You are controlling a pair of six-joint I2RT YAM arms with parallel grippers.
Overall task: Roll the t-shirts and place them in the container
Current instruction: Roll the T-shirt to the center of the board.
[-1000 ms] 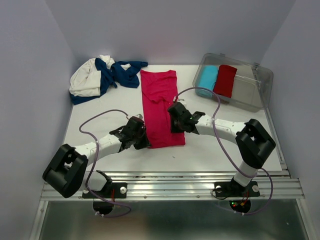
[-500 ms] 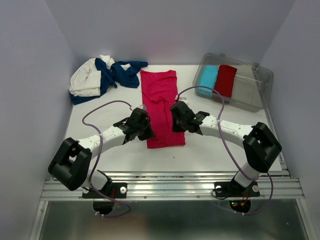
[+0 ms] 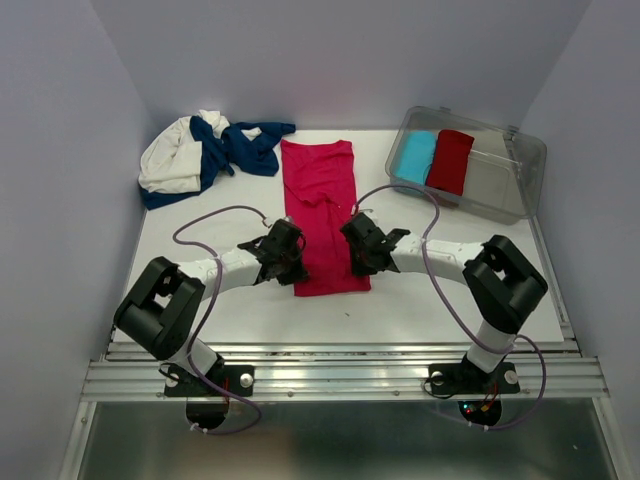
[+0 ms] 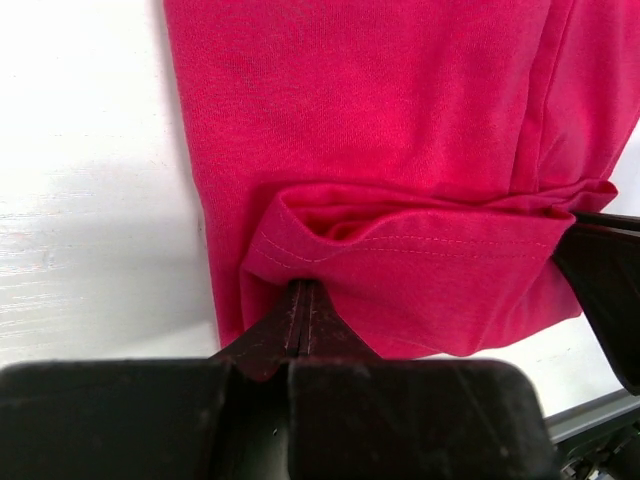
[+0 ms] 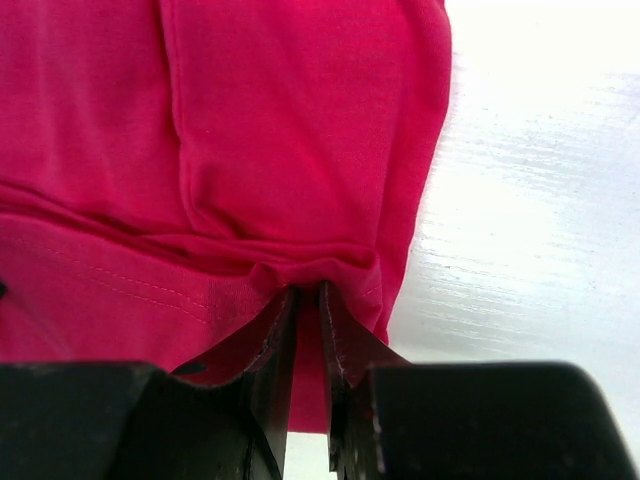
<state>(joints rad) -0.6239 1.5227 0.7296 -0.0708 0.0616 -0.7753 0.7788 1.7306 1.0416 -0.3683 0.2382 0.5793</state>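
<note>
The pink-red t-shirt [image 3: 320, 195] lies folded into a long narrow strip down the middle of the white table [image 3: 420, 305], running from the far side toward the arms. Its near end is turned up and back over itself in a low fold, and both claws sit at that end, one on each side edge.

The left claw [image 3: 287, 252] meets the strip's near-left corner. In its wrist view the left claw [image 4: 303, 292] has its fingers pressed together with no gap, their tips tucked under the stitched hem. It does not seem to be clamped on that hem, though the fold hides the tips themselves.

The right claw [image 3: 357, 246] is at the near-right corner. Its wrist view shows the right claw [image 5: 307, 296] clenched on the shirt, with a thin band of pink cloth between its fingers and the bunched edge at their tips.

At the far left, well apart, a navy t-shirt [image 3: 245, 148] and a cream t-shirt [image 3: 170, 160] lie crumpled together. At the far right a clear bin [image 3: 522, 170] holds a light-blue roll [image 3: 413, 157] beside a darker red roll [image 3: 450, 160].
</note>
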